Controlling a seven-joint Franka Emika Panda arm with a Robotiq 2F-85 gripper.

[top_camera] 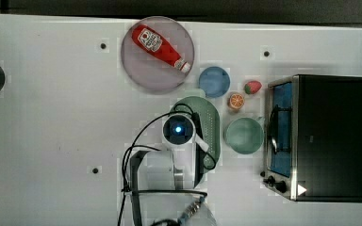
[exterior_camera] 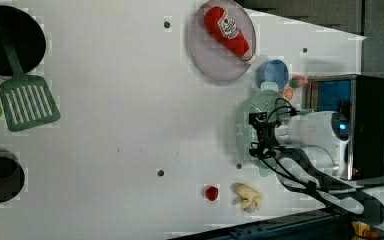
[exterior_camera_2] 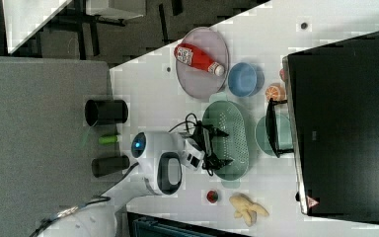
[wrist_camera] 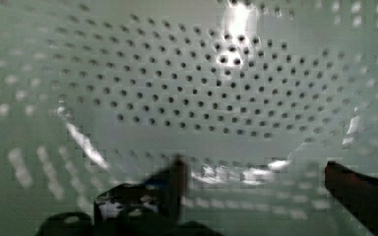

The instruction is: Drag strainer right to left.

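Note:
The strainer [top_camera: 210, 123] is a large oval pale-green colander with small holes, lying mid-table between the arm and the green bowl. It also appears in the left view [exterior_camera: 244, 125] and the right view [exterior_camera_2: 234, 129]. My gripper [exterior_camera_2: 221, 146] hangs just over its inside, open, with the black fingers spread along the strainer's long axis. In the wrist view the holed floor of the strainer [wrist_camera: 202, 98] is very close, and my gripper [wrist_camera: 256, 172] has nothing between its fingers. In the top view the wrist covers part of the strainer. I cannot tell whether the fingertips touch the strainer.
A smooth green bowl [top_camera: 244, 135] sits beside the strainer, toward a toaster oven [top_camera: 320, 136]. A blue bowl [top_camera: 214, 81], an orange [top_camera: 236, 101], a strawberry [top_camera: 252, 87] and a plate [top_camera: 143, 70] with a ketchup bottle stand nearby. A piece of ginger root lies near the table's edge.

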